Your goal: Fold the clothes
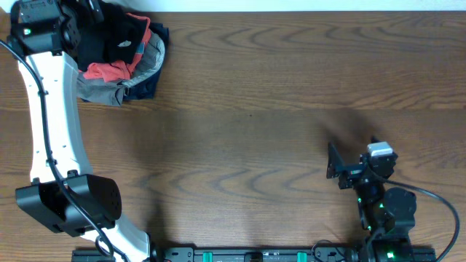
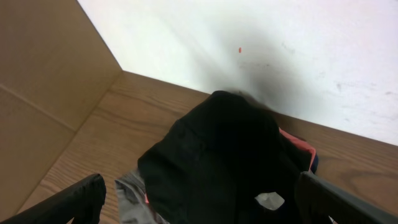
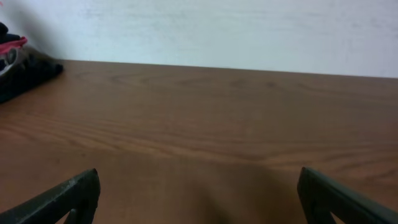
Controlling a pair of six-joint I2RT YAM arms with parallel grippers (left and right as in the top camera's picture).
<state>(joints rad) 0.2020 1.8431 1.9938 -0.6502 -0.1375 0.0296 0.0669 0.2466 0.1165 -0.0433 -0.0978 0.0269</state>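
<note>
A heap of clothes (image 1: pixel 120 62) lies at the table's far left corner: a black garment on top, a red one, a grey one and a dark blue one. In the left wrist view the black garment (image 2: pixel 217 162) fills the middle, with grey cloth (image 2: pixel 134 196) and a red edge (image 2: pixel 298 144) beside it. My left gripper (image 2: pixel 199 208) is open, its fingers on either side of the black garment, high above the heap. My right gripper (image 3: pixel 199 199) is open and empty over bare wood near the front right (image 1: pixel 342 164).
A white wall (image 2: pixel 280 43) runs along the table's far edge. A brown cardboard panel (image 2: pixel 43 81) stands at the left of the heap. The heap's edge (image 3: pixel 22 68) shows far left in the right wrist view.
</note>
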